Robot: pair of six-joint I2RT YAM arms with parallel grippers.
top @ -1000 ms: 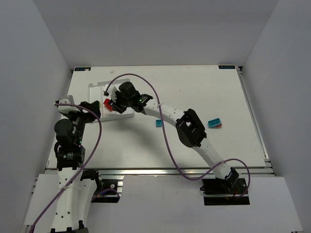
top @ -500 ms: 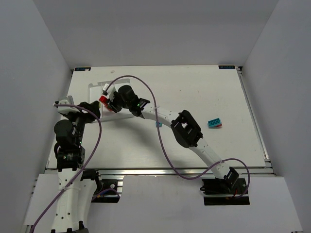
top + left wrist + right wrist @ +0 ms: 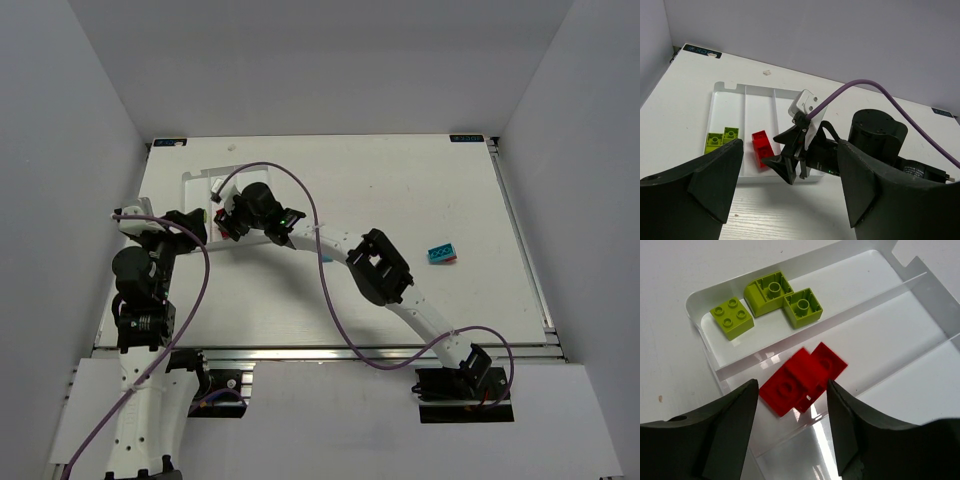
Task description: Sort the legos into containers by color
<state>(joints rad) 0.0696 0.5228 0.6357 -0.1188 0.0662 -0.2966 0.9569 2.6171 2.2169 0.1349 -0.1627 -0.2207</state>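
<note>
The white tray [image 3: 705, 347] has several yellow-green legos [image 3: 772, 290] in its outer compartment. Two red legos [image 3: 805, 375] lie in the middle compartment, one of them blurred. My right gripper [image 3: 792, 390] hangs open and empty just above the red legos; from above it [image 3: 228, 220] is over the tray [image 3: 195, 180]. My left gripper [image 3: 789, 165] is open and empty at the tray's near edge, facing the right gripper; from above it [image 3: 188, 225] is left of the right gripper. The left wrist view shows the red legos [image 3: 760, 145] and yellow-green legos [image 3: 722, 137] in the tray [image 3: 770, 100]. A cyan lego with a pinkish edge [image 3: 441, 254] lies on the table at the right.
The right arm [image 3: 380, 265] stretches diagonally across the middle of the table with its purple cable [image 3: 330, 300] looping over it. The third tray compartment [image 3: 920, 385] holds nothing that I can see. Grey walls enclose the table.
The right gripper carried a red lego left over the tray, then opened; the lego now lies in the middle compartment. The left arm has not moved.
</note>
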